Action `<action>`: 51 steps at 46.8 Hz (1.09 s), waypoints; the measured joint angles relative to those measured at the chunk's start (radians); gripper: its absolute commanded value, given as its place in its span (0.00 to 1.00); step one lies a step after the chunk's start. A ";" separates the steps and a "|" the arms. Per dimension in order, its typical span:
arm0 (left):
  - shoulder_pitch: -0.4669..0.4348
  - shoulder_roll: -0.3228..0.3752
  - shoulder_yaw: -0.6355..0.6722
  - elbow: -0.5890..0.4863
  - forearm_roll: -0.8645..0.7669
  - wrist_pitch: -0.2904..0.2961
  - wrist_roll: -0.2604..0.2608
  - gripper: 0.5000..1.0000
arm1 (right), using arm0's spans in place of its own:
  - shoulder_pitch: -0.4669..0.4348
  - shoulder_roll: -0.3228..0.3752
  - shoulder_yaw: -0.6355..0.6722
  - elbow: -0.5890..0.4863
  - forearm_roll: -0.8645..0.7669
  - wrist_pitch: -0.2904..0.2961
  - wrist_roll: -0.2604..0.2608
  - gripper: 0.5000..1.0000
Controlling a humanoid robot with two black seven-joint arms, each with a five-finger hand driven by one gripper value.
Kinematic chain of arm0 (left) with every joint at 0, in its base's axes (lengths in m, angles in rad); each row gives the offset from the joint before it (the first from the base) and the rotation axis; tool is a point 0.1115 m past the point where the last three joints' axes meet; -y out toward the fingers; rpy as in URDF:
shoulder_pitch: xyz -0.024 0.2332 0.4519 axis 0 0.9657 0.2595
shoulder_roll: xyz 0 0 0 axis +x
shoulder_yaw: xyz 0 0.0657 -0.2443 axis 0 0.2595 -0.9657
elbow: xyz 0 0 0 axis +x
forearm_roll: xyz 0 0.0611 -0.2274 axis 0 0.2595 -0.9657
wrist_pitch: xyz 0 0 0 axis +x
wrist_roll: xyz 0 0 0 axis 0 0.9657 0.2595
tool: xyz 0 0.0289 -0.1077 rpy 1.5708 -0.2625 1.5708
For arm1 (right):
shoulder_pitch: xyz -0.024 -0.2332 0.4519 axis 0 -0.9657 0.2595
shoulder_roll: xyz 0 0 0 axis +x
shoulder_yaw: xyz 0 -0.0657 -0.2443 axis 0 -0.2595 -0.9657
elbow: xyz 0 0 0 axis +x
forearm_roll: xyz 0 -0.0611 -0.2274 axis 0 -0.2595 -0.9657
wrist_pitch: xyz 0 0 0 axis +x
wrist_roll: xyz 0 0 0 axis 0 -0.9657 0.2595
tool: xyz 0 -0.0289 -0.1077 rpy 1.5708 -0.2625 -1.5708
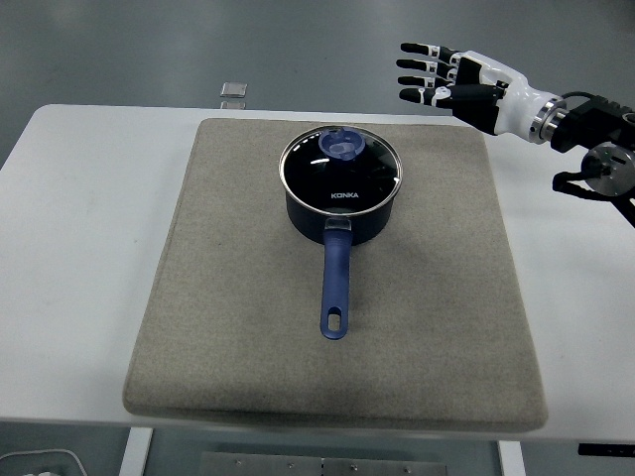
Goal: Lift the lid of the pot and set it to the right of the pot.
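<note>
A dark blue pot (339, 213) with a long blue handle (335, 290) stands on a grey mat (238, 327). Its glass lid (341, 171) with a blue knob (340, 146) sits on the pot. My right hand (437, 77) is open, fingers stretched out to the left. It hovers above the mat's far right corner, up and to the right of the lid, and touches nothing. The left arm is out of view.
The mat lies on a white table (69, 218). A small clear object (234, 89) lies at the table's far edge. Bare mat (456, 248) lies to the right of the pot.
</note>
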 measured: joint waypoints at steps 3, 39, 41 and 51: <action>0.000 0.000 0.000 0.000 0.000 0.000 0.000 1.00 | 0.009 -0.001 0.000 0.009 -0.060 0.001 0.000 0.86; 0.000 0.000 0.000 0.000 0.000 0.000 0.000 1.00 | 0.219 0.039 -0.184 0.047 -0.565 0.057 0.002 0.86; 0.000 0.000 0.000 0.000 0.000 0.000 0.000 1.00 | 0.227 0.044 -0.193 0.047 -0.582 0.052 0.002 0.86; 0.000 0.000 0.000 0.000 0.000 0.000 0.000 1.00 | 0.263 0.078 -0.254 0.046 -0.640 0.022 0.001 0.86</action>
